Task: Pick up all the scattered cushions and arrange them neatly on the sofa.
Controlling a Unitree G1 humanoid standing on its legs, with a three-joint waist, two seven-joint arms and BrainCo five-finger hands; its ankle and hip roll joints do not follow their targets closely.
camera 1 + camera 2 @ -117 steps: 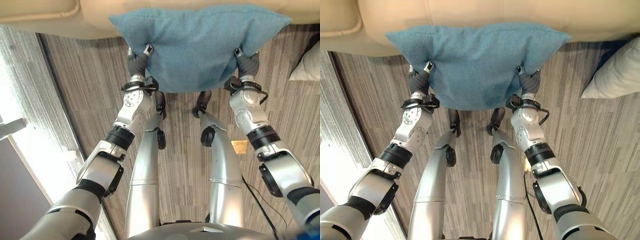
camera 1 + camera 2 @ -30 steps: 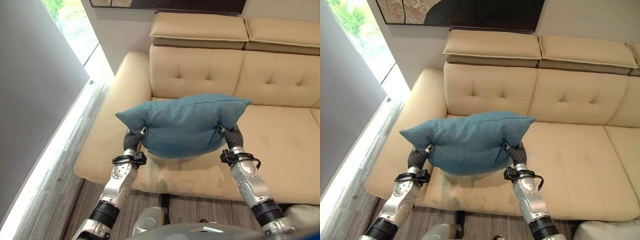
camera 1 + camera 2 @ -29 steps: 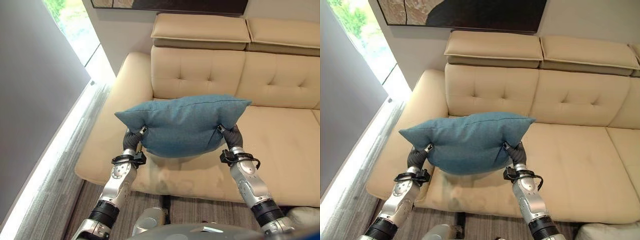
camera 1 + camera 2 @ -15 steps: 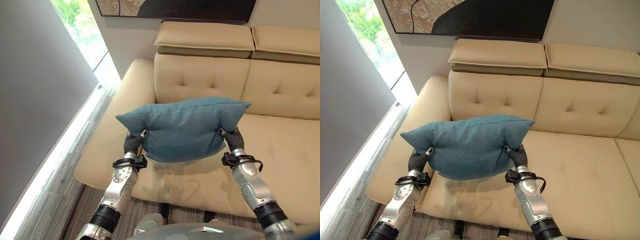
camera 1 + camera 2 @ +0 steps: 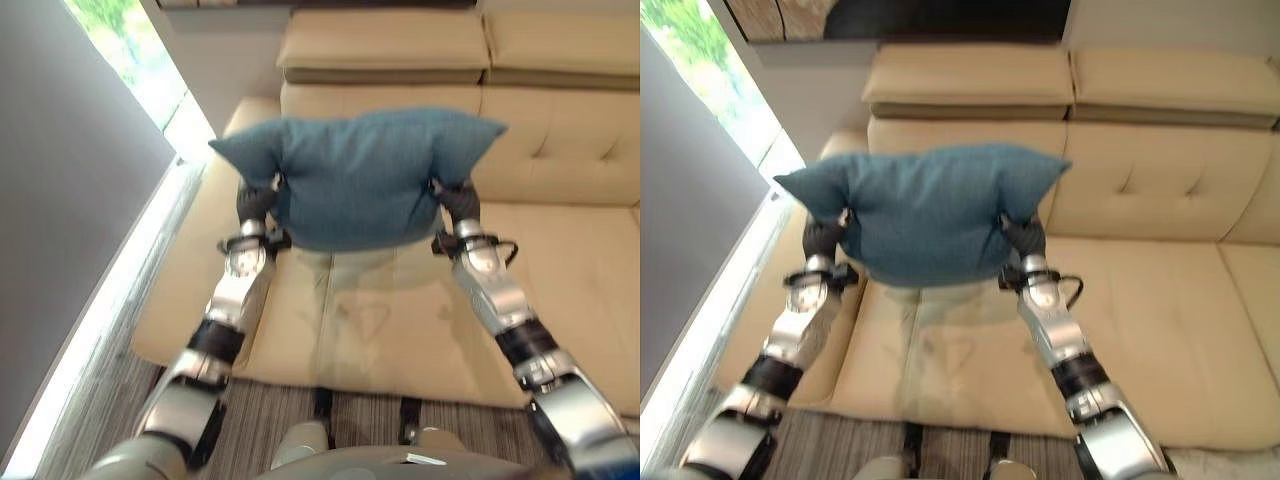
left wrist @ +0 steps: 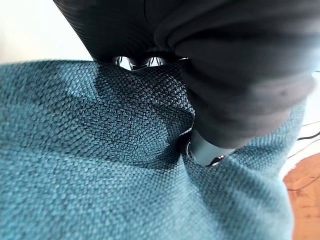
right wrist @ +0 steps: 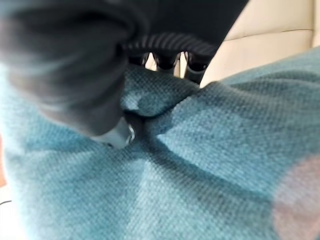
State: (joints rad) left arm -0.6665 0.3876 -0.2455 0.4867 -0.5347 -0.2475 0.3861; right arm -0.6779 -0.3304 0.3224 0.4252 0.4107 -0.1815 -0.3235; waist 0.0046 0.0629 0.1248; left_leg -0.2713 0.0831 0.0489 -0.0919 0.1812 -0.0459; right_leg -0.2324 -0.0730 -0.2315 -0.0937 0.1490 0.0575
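A teal cushion (image 5: 352, 178) hangs in the air over the left seat of the beige sofa (image 5: 590, 270), in front of its backrest. My left hand (image 5: 254, 205) pinches the cushion's left edge and my right hand (image 5: 455, 200) pinches its right edge. Both hands are shut on the cloth. The left wrist view has the thumb (image 6: 210, 150) pressed into the teal weave (image 6: 90, 165). In the right wrist view the thumb (image 7: 117, 135) digs into the cushion (image 7: 210, 165) the same way.
The sofa's left armrest (image 5: 185, 260) lies just left of my left arm. A grey wall and a bright window strip (image 5: 60, 330) run along the left side. Striped wood floor (image 5: 270, 415) lies before the sofa's front edge.
The cushion has gone up and forward, further over the seat and closer to the backrest. Both arms have stretched out with it. The camera has tilted up a lot.
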